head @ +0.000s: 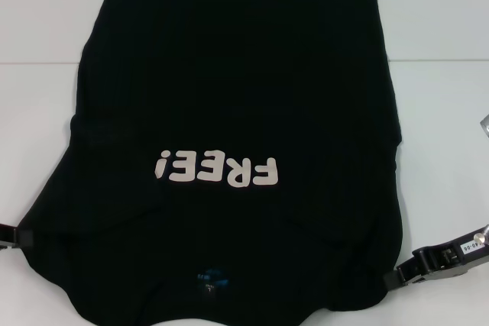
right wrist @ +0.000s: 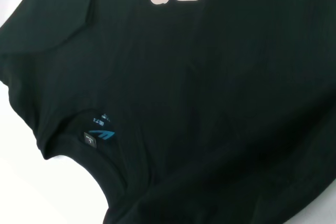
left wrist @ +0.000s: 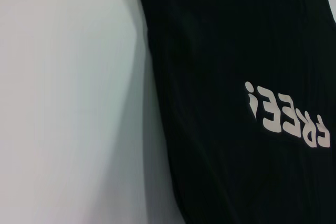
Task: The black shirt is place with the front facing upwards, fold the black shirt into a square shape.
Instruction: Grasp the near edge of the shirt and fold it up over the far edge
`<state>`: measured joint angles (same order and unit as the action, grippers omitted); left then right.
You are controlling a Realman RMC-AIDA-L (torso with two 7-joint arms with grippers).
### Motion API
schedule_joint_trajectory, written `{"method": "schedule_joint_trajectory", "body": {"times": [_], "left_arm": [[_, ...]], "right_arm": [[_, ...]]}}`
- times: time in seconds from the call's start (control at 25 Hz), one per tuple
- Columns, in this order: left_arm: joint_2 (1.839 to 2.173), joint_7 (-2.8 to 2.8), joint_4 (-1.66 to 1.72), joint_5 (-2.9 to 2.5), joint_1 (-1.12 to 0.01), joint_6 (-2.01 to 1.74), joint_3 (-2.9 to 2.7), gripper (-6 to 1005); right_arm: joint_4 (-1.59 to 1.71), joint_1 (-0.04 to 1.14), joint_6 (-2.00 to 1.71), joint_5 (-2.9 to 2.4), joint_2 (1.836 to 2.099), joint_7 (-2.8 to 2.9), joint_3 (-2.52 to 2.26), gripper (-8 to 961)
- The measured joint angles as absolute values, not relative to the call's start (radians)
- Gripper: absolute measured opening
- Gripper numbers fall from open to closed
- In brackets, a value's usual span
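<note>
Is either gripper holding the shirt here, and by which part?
Yes: left gripper and right gripper hold the black shirt's near side edges.

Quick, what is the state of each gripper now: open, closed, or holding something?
Left gripper: at the black shirt's left edge; closed, holding it.
Right gripper: at the shirt's right edge; closed, holding it.

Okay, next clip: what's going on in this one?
A two-armed robot is working on a black shirt spread front-up on a white table, its "FREE!" lettering showing and its collar nearest the robot. The left pincer sits at the shirt's left edge and the right pincer at its right edge, both low near the sleeves. No square fold shows yet.
</note>
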<state>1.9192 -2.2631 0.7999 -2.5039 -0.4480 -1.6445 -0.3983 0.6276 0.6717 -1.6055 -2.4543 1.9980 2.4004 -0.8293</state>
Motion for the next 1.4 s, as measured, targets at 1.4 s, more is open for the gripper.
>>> {"method": "schedule_joint_trajectory", "body": {"times": [1.4], "left_arm": [[1.877,-2.180,0.607,-2.538,-0.449,-2.015,-0.567,12]], "right_arm": [[0.707,0.488,-1.978,-2.498,1.863,2.116,-0.727,29]]}}
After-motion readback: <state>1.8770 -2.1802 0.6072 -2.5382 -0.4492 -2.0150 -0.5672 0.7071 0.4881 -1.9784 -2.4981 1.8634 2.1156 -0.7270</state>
